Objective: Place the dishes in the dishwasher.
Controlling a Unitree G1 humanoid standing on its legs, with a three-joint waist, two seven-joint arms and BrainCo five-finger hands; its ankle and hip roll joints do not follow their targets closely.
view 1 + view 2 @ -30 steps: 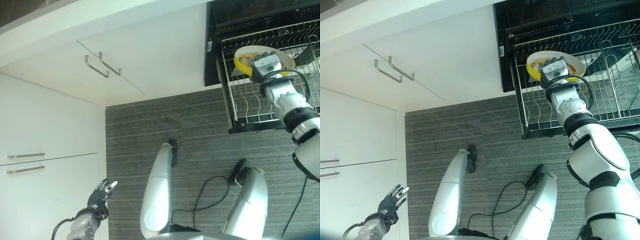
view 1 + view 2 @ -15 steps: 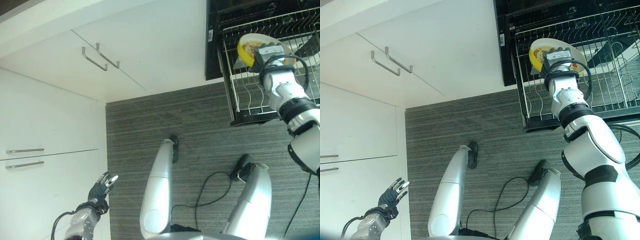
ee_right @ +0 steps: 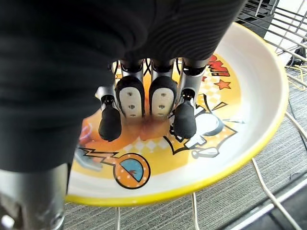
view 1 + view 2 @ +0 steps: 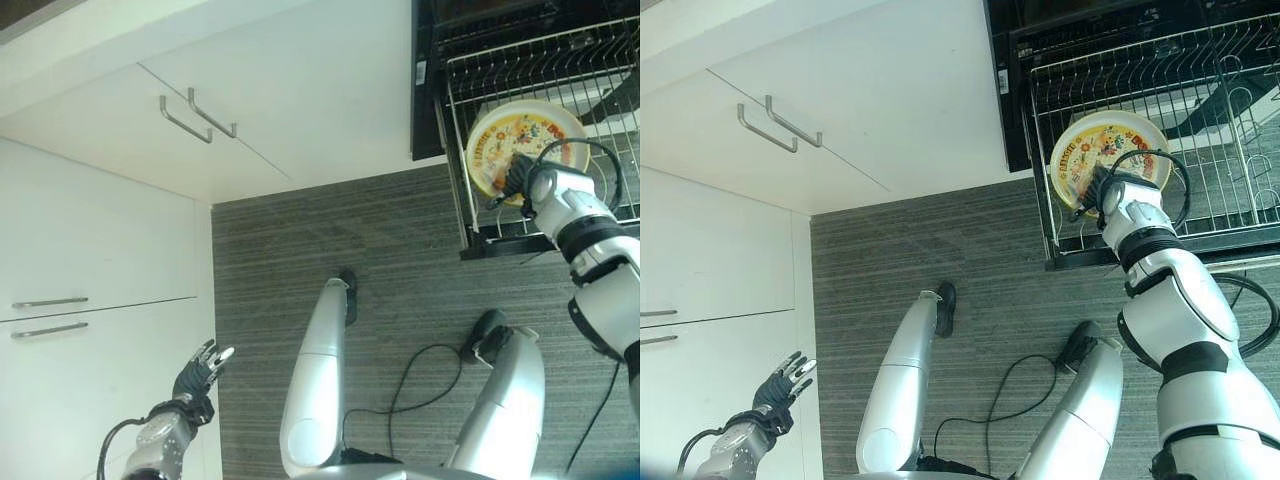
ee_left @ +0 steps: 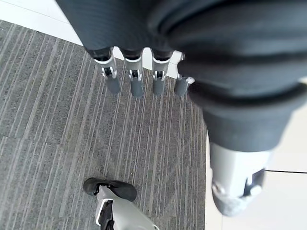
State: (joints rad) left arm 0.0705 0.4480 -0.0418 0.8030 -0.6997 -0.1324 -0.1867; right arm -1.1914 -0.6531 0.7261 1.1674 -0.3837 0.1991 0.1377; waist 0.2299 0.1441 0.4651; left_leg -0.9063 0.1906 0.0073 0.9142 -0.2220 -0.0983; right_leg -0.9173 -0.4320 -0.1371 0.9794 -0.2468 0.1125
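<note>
One plate is in play: a round dish with a yellow rim and a cartoon print on its face. One wire dishwasher rack is pulled out of the dark dishwasher. Two white cabinet doors with one bar handle each, a pair of handles in all, stand further off on the robot's left, and two more handles show on the drawer fronts close by its left side.

The right arm reaches forward to the rack's near corner. The right hand lies against the printed face of the plate, its fingers spread open against that face with the dark tips touching it. Whether the thumb hooks the rim from behind I cannot quite tell, but the hand appears open on the plate. The plate lies nearly flat directly in front of this hand, on the rack's wire tines.

The left hand hangs low beside the white drawers, well apart from the rack, fingers straight and spread, holding nothing, over the grey striped carpet.
</note>
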